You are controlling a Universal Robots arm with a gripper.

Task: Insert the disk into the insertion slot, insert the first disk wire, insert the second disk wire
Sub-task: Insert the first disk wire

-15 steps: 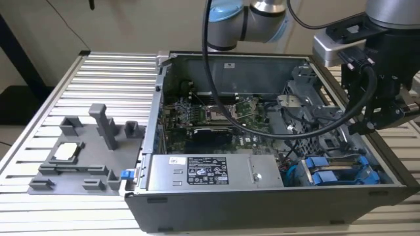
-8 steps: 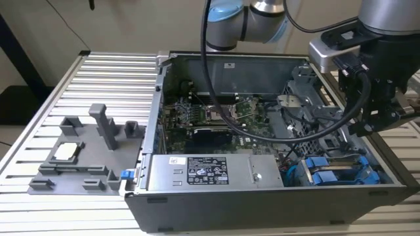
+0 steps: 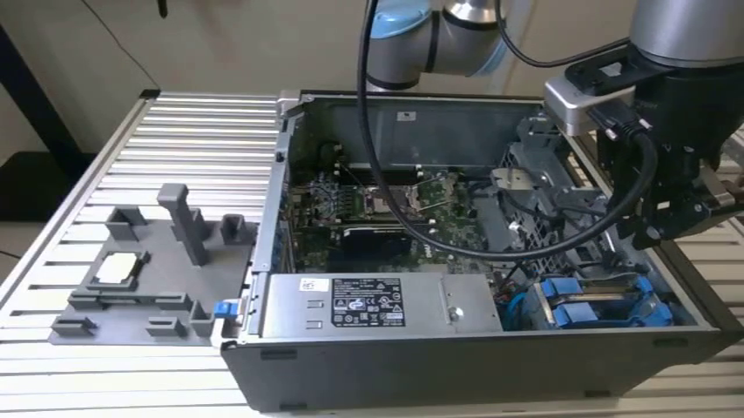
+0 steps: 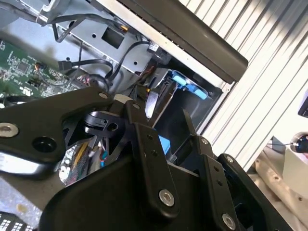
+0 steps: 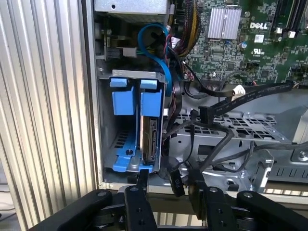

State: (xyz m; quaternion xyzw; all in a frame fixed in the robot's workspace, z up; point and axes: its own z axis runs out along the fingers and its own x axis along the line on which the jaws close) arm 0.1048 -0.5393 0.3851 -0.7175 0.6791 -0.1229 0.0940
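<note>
The black two-fingered gripper (image 5: 168, 179) stands with its fingers apart, clamping nothing; a small black cable connector (image 5: 175, 183) shows between them, and whether it touches either finger I cannot tell; just beyond, the silver-grey hard disk in its bright blue plastic carrier (image 5: 152, 139) sits in the grey metal insertion slot (image 5: 134, 73), beside a second blue carrier (image 5: 123, 103); the disk step looks done, and the first wire seems in hand; that calls for a square grip on the connector, lined up with the disk's port.
</note>
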